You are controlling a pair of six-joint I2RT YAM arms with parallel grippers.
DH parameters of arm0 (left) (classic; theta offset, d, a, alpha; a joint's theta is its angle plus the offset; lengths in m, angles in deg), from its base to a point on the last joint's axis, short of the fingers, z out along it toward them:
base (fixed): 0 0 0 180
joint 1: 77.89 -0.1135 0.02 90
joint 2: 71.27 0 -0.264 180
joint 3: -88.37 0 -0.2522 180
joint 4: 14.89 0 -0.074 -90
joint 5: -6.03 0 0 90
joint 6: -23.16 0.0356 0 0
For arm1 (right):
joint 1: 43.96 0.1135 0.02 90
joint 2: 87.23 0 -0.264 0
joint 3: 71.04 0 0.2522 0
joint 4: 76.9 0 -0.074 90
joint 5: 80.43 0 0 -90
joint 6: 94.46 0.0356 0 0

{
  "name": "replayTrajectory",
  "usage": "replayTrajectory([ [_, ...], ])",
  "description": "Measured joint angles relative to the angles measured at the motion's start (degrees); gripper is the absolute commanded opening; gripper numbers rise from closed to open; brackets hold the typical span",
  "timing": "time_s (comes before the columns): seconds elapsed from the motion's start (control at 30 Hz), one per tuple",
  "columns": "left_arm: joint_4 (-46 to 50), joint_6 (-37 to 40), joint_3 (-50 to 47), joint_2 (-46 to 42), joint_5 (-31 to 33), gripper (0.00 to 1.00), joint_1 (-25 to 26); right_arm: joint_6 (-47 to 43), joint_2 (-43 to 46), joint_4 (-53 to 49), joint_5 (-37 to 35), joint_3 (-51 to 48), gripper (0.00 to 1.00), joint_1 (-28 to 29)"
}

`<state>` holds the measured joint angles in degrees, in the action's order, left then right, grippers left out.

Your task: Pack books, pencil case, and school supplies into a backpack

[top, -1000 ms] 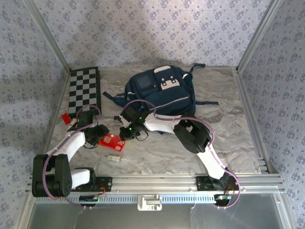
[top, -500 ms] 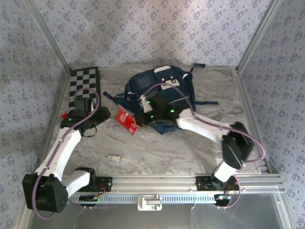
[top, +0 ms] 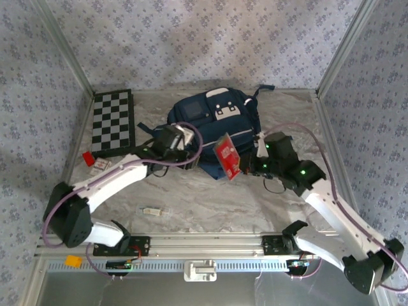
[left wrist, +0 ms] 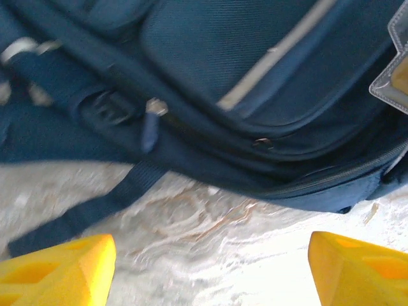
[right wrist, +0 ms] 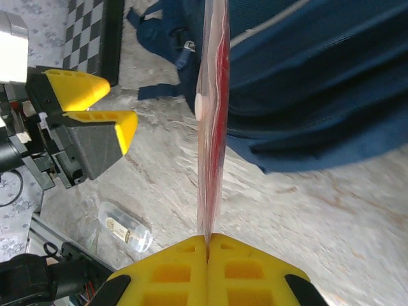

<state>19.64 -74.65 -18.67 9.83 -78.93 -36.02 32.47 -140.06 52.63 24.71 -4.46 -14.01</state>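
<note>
We hold the pencil case (right wrist: 210, 127) edge-on in our right gripper (right wrist: 207, 241). The yellow fingers are pressed together on the pouch's near edge, so the red pouch stands straight out ahead of the fingertips. Just beyond it, and to its right, lies the backpack (right wrist: 319, 83). Our left gripper (left wrist: 207, 268) stands wide, with nothing between its fingers. The backpack's zipped side lies just ahead of this gripper, and a dark strap (left wrist: 95, 204) trails across the table below it. The school supplies (top: 152, 210) lie on the table (top: 255, 204), toward its near edge.
</note>
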Motion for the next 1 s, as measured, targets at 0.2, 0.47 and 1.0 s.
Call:
replayTrajectory([
  [0.2,-3.10,11.39,7.82,11.56,3.45,0.84,7.54,1.05,6.19,-6.62,0.09,-2.64,0.00,-6.69],
  [0.47,-6.47,19.06,16.39,23.47,7.50,0.84,9.68,1.01,9.16,-12.70,0.31,-2.64,0.00,-13.70],
  [1.0,-4.90,21.35,26.58,32.89,4.04,0.01,6.60,0.74,10.97,-16.39,3.63,-2.64,0.00,-18.51],
])
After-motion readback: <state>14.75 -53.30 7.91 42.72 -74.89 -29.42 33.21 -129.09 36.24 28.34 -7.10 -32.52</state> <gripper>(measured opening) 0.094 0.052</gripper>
